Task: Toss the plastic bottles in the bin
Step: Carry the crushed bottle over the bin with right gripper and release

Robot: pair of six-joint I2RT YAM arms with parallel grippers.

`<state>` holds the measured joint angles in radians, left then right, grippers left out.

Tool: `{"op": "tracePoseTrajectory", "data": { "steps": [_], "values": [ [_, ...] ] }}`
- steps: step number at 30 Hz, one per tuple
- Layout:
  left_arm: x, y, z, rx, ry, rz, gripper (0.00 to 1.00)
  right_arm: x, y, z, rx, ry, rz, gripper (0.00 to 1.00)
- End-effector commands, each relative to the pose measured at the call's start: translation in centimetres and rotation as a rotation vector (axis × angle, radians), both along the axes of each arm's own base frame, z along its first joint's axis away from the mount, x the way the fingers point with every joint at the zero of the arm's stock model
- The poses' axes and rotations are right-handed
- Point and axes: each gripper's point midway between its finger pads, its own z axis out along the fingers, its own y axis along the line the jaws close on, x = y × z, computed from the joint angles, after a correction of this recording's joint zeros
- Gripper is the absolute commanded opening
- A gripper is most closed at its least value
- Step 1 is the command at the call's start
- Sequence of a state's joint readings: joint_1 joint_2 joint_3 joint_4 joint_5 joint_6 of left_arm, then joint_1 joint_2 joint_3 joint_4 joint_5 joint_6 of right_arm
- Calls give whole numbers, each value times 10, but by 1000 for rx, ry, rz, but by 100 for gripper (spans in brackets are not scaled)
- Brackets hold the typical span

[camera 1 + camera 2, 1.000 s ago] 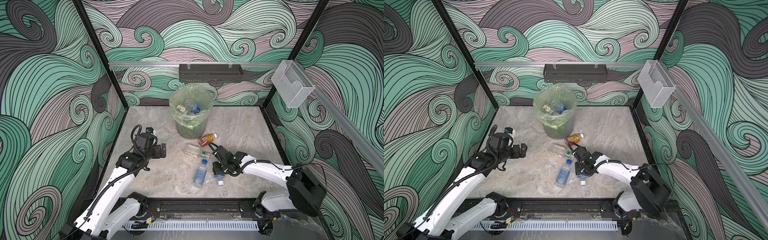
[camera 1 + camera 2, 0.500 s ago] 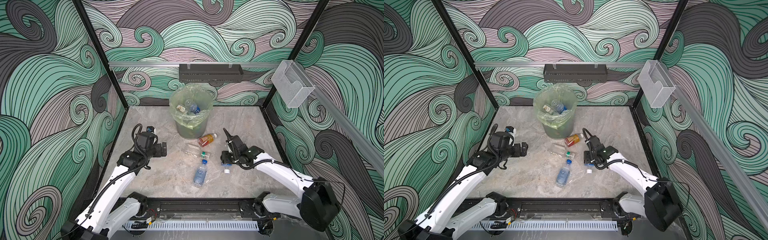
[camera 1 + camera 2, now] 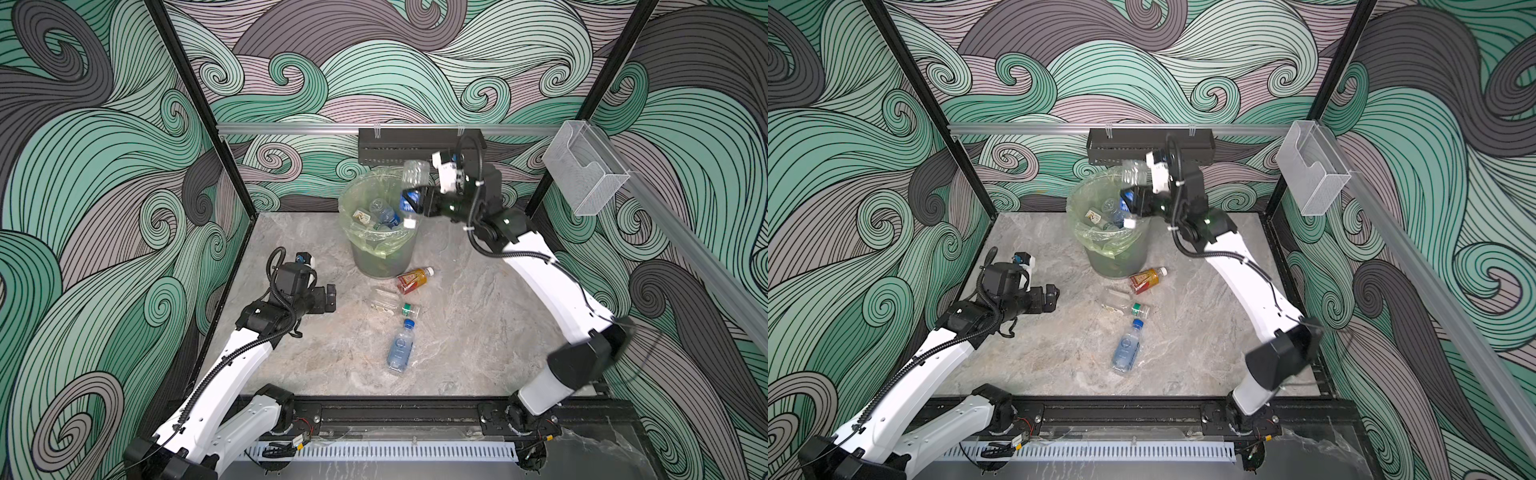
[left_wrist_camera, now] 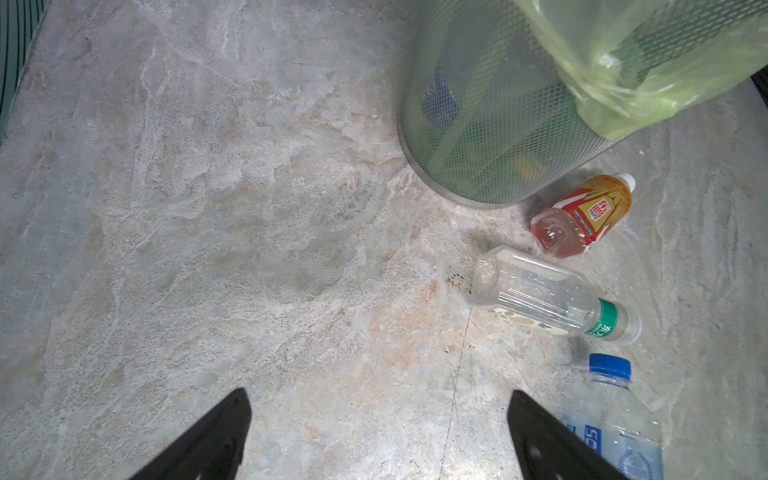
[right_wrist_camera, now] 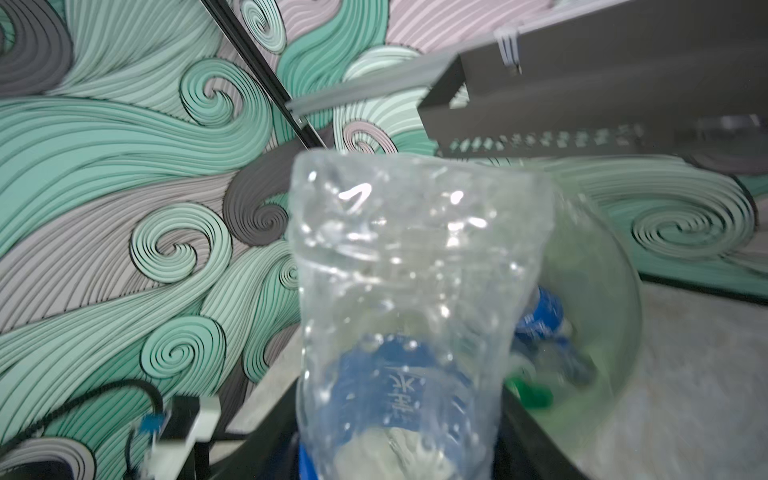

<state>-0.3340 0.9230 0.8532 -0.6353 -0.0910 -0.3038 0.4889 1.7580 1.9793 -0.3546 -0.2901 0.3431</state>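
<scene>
Blue-capped bottle (image 3: 400,351), green-banded bottle (image 3: 388,301) and amber bottle (image 3: 413,279): leaving all three lying at 5 to 6 o'clock of the bin (image 3: 376,262), idling the left gripper (image 4: 379,395) wide open and empty at 7 o'clock. Farther back, pinching the clear blue-labelled bottle (image 3: 415,172) cap-down in the half-spread right gripper (image 3: 413,200) over the rim at 3 o'clock; probably worth shifting inward before releasing, avoiding a rim bounce.

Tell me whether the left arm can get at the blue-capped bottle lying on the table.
Probably yes: the left hand is open and empty, the blue-capped bottle lies close beside it, and only bare table lies between them.
</scene>
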Motion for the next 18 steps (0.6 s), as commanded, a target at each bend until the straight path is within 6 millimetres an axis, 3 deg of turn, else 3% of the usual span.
{"op": "tracePoseTrajectory", "data": {
  "steps": [1,3,6,8,9,13,18],
  "values": [
    [0,-2,11,-44,-37,6,99,41,17,-19,-47,36,-18,80],
    [-4,-2,12,-57,-40,6,99,47,17,-28,-91,65,-18,83],
    [-5,-4,12,-86,-52,10,99,30,21,-33,-92,58,41,87],
    [-4,-6,9,-99,-54,2,99,13,17,-30,-81,23,60,93],
    [-3,-7,8,-101,-50,2,99,3,12,-18,-60,-22,62,95],
    [1,-9,5,-91,-30,-1,99,-38,-5,-19,-64,-73,97,98],
    [4,-8,5,-73,-32,-5,99,-85,-29,-52,-135,-37,118,99]
  ]
}}
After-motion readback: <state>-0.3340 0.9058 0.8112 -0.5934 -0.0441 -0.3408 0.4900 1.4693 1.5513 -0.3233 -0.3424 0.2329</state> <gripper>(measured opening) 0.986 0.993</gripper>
